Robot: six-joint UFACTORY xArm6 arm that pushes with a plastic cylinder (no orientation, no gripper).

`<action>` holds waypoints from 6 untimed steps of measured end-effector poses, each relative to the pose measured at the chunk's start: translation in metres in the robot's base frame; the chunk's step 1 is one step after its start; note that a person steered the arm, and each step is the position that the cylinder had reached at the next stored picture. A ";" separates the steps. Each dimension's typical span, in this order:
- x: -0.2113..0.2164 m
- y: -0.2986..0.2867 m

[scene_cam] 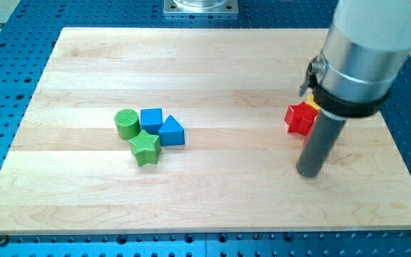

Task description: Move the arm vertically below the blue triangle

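Observation:
The blue triangle (171,132) lies on the wooden board (212,193), left of centre. It touches a blue cube (151,119) on its upper left and a green star (145,148) on its lower left. A green cylinder (126,123) stands at the left of this cluster. My tip (309,172) rests on the board far to the view's right of the triangle and a little lower than it. A red block (300,118) of star-like shape sits just above and left of my tip, partly hidden by the rod.
A small yellow block (310,100) peeks out behind the arm's grey body (362,57), above the red block. The board lies on a blue perforated table (6,107). A metal mount (201,6) sits at the view's top.

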State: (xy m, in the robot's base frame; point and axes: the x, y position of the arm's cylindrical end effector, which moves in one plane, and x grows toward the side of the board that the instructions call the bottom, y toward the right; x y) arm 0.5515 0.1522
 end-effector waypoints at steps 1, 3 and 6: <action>-0.008 -0.004; -0.010 -0.004; 0.029 -0.164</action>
